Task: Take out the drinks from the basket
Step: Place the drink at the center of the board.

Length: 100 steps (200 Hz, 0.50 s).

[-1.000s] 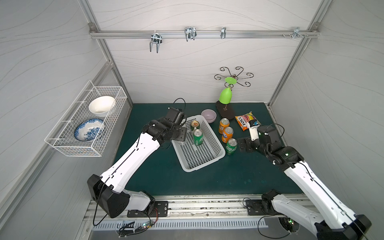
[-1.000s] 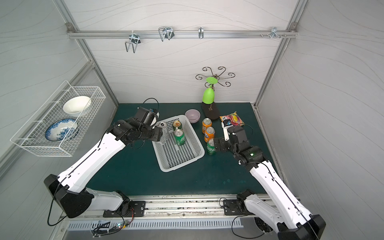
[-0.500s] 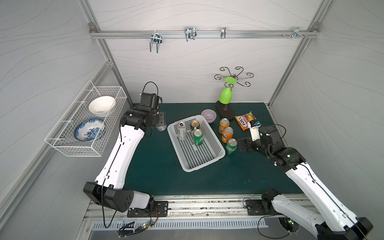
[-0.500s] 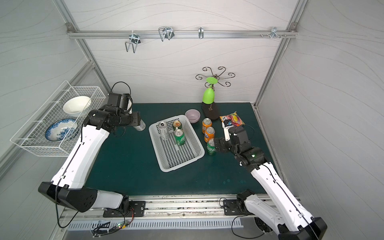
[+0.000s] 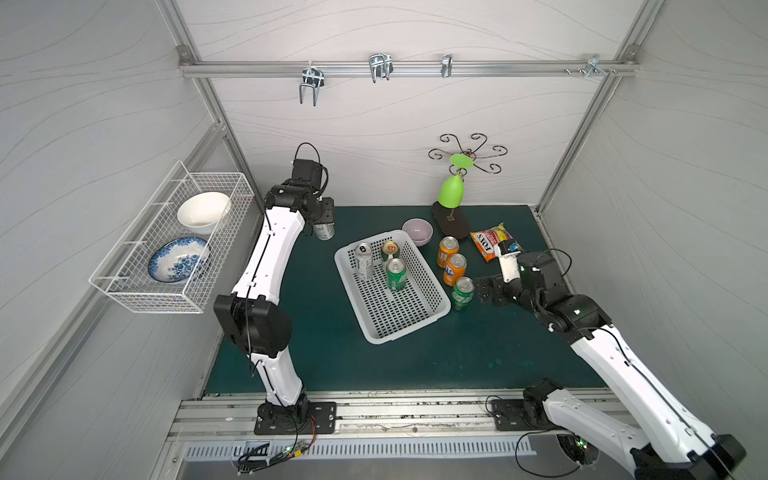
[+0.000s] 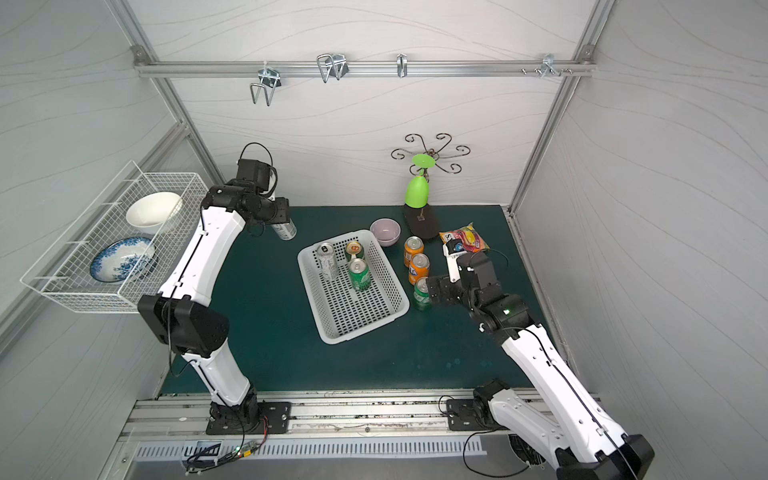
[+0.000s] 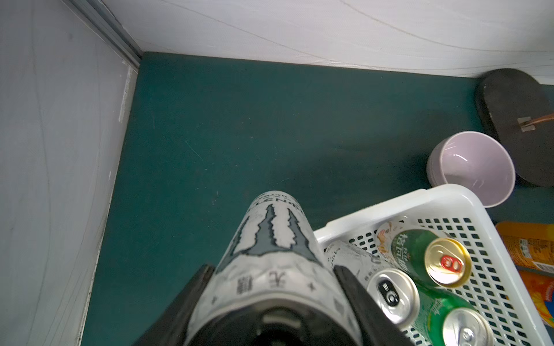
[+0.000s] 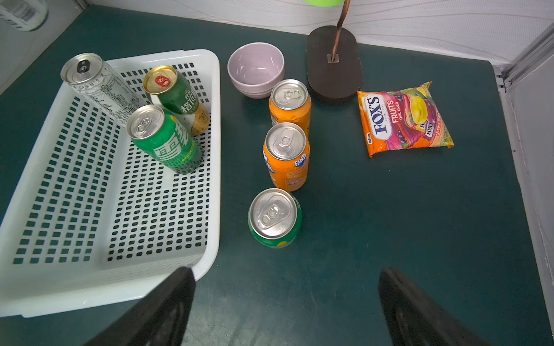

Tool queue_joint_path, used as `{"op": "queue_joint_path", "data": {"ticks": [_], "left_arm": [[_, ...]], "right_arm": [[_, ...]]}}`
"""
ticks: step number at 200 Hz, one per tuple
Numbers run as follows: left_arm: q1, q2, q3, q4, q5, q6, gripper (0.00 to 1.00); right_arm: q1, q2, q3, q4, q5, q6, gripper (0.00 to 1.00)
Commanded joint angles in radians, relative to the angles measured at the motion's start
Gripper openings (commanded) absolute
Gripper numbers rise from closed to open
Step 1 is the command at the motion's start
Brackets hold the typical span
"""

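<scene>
One silver-white can point(image 7: 271, 236) is clamped in left pincer point(image 7: 272, 269); right pincer point(image 8: 286, 271) spread wide.

Slim silver-white metal can point(image 5: 325, 232), worktop's far left corner, top hidden under left gripper point(image 5: 322, 215), blurred close up.

Bright colours on a dark teal mat point(image 8: 359, 209)
The basket point(image 8: 90, 284) is white, its holes showing dark. One slim can point(image 7: 271, 239) is white with jagged grey claw marks, the other slim can point(image 8: 105, 90) silver-white with black print. The gold-topped can point(image 8: 180, 102) is green and cream with a red tab. The green cans point(image 8: 168, 143) and orange cans point(image 8: 286, 161) have silver tops. The bowl point(image 8: 254, 69) is lilac, the bag point(image 8: 404, 116) orange, pink and yellow.
</scene>
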Motion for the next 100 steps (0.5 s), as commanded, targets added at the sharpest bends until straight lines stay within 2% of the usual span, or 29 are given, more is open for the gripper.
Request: {"op": "queue_joint_path", "data": {"ticks": [1, 54, 100], "left_arm": [[0.024, 0.07, 0.112, 0.069, 0.017, 0.028, 0.38], [0.04, 0.283, 0.282, 0.024, 0.028, 0.038, 0.39], [0.043, 0.368, 0.298, 0.028, 0.057, 0.038, 0.39]], "right_arm": [[-0.005, -0.01, 0.001, -0.015, -0.015, 0.008, 0.99], [-0.006, -0.005, -0.002, -0.024, -0.027, 0.005, 0.99], [-0.005, -0.002, -0.01, -0.028, -0.018, -0.002, 0.99]]}}
